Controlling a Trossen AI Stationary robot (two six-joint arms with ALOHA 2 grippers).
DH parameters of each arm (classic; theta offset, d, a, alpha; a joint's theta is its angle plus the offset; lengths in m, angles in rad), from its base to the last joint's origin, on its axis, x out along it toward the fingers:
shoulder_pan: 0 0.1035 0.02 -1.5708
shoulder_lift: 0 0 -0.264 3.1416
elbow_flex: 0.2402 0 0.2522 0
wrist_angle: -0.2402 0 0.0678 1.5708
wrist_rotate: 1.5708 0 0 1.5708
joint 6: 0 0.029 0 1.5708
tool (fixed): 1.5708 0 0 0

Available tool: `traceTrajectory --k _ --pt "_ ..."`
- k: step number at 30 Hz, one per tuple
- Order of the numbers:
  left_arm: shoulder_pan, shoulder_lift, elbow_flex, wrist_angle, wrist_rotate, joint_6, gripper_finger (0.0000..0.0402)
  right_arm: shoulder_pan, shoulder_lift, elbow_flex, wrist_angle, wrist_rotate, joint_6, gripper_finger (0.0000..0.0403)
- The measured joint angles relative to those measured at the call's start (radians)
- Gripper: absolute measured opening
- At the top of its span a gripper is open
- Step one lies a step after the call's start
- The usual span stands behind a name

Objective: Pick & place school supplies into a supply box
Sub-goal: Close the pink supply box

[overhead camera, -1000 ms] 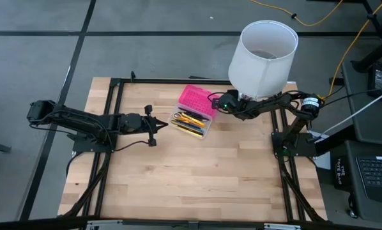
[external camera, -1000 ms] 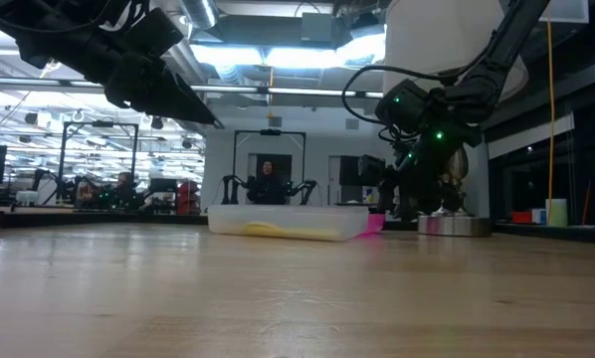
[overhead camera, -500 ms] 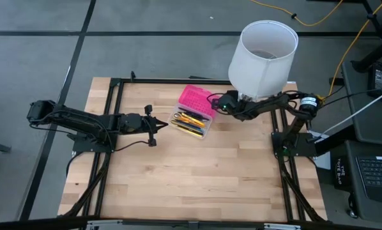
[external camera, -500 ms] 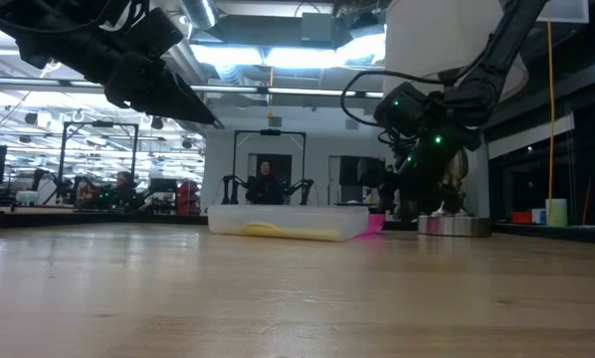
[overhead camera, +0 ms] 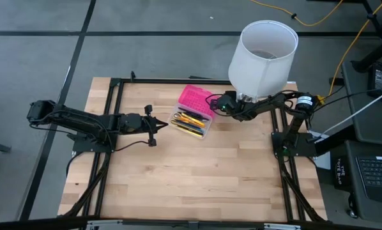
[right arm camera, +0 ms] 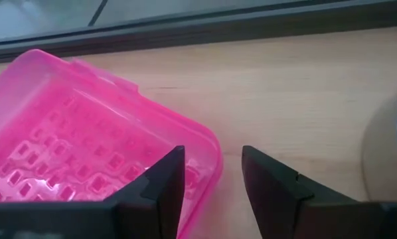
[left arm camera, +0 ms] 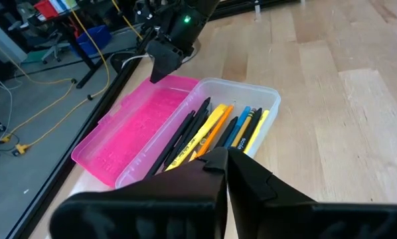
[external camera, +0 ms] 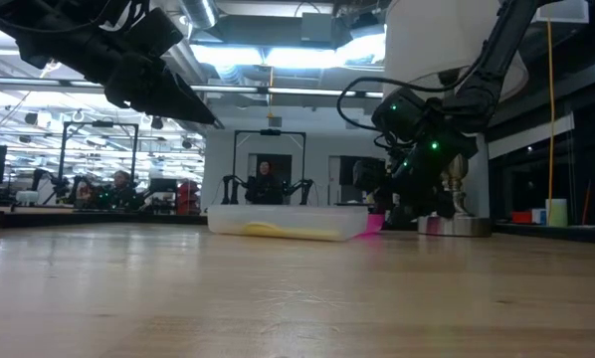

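Only the right gripper (overhead camera: 215, 102) has moved since a moment ago: it has slid a little closer to the pink half (right arm camera: 72, 133) of the supply box (overhead camera: 194, 112), and its fingers (right arm camera: 152, 189) are apart with the pink corner just between them. My guess is that it wants to turn the open box straight, because it sits askew and the pens and pencils (left arm camera: 215, 129) already lie in the clear half. Nearest the left edge of the table (overhead camera: 197, 185), the left gripper (overhead camera: 163, 124) hangs above the wood with its fingers together, holding nothing. Farther on, the box lies near the table's far edge, and the white lamp (overhead camera: 262, 48) stands at the far right corner. One yellow pencil has tiny print, too small to read.
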Motion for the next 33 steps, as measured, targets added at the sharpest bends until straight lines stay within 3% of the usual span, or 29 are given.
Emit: traceTrajectory --k 8,22,33 --pt "0.000 0.000 0.000 0.000 0.000 0.000 0.0003 0.000 0.000 0.000 0.000 0.007 -0.027 0.0144" --pt "0.000 0.000 0.000 0.000 0.000 0.002 0.0003 0.000 -0.001 0.000 0.001 0.012 -0.060 0.0035" --pt "0.000 0.000 0.000 0.000 0.000 0.002 0.0002 0.006 -0.001 0.000 0.034 0.007 -0.083 0.0019"
